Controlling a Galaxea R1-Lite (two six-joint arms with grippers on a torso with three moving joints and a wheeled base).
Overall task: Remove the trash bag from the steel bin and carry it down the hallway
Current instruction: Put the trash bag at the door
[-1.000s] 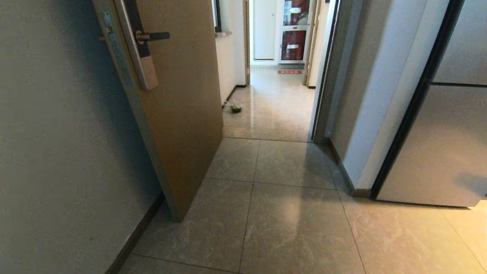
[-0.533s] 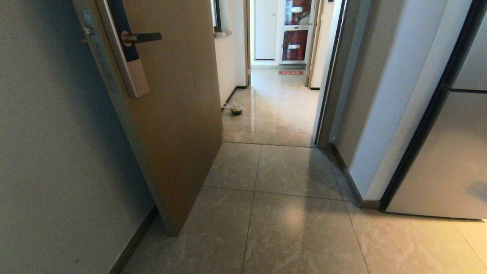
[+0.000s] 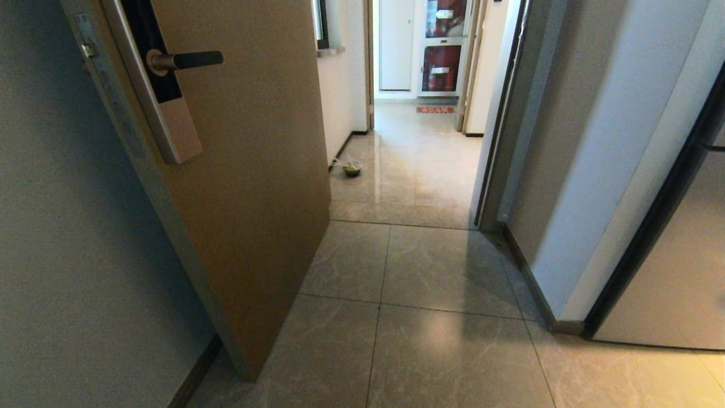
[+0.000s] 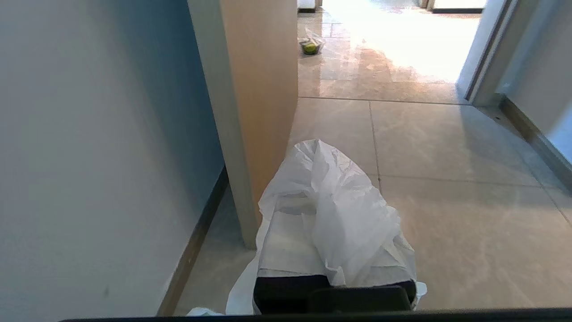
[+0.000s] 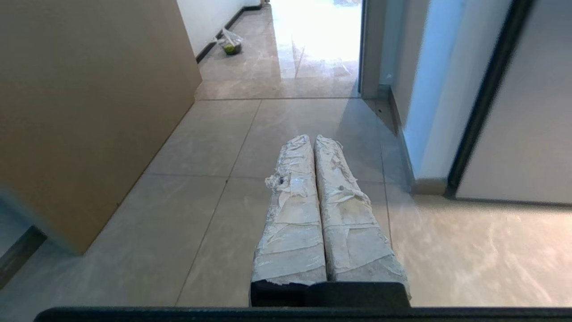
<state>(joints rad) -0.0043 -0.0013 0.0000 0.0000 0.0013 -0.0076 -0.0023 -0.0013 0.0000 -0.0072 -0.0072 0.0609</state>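
Note:
The trash bag (image 4: pixel 339 210), thin translucent white plastic, is draped over my left gripper (image 4: pixel 319 179) and partly hides its fingers; the gripper is shut on the bag, held low above the floor tiles beside the door's edge. The fingers' white tape shows through the plastic. My right gripper (image 5: pixel 314 139) is shut, its two white-taped fingers (image 5: pixel 292 210) pressed together with nothing between them, pointing at the doorway. The hallway (image 3: pixel 419 153) of glossy tiles lies straight ahead through the doorway. The steel bin is out of view. Neither arm shows in the head view.
A brown door (image 3: pixel 249 170) with a lever handle (image 3: pixel 190 59) stands open close on the left. The door frame (image 3: pixel 498 141) and a wall corner (image 3: pixel 566 323) bound the right. A small white-and-green bag (image 3: pixel 352 168) lies by the hallway's left wall.
The whole head view has shifted: the door, the frame and the hallway floor have drawn nearer and spread outward, so the camera has moved forward toward the doorway.

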